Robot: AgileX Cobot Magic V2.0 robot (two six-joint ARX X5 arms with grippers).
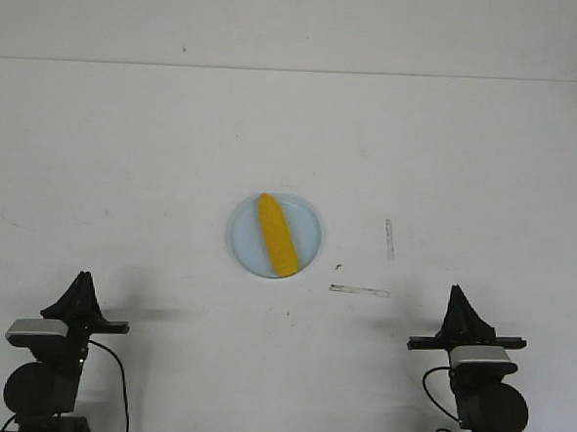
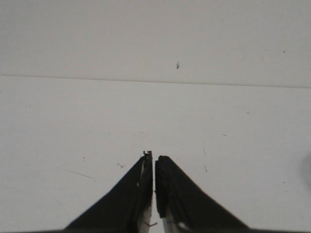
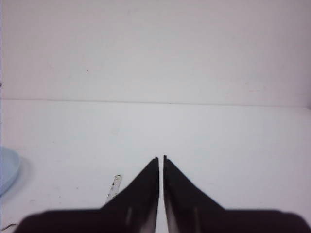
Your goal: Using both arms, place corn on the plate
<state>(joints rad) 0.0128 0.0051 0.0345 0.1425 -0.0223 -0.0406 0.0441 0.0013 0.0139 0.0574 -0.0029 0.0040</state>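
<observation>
The yellow corn [image 1: 277, 234] lies on the pale blue plate [image 1: 308, 223] at the middle of the white table, pointed end toward the far side. My left gripper [image 1: 83, 280] rests near the front left edge, shut and holding nothing, far from the plate. In the left wrist view the left gripper [image 2: 154, 157] has its jaws together over bare table. My right gripper [image 1: 458, 293] sits near the front right edge, also shut and empty. In the right wrist view the right gripper [image 3: 161, 158] points over the table, with a sliver of the plate [image 3: 8, 167] at the picture's edge.
Two strips of worn tape [image 1: 389, 238] [image 1: 358, 291] lie on the table between the plate and the right arm; one tape strip [image 3: 115, 185] shows beside the right fingers. The table's far edge meets a white wall [image 1: 300, 26].
</observation>
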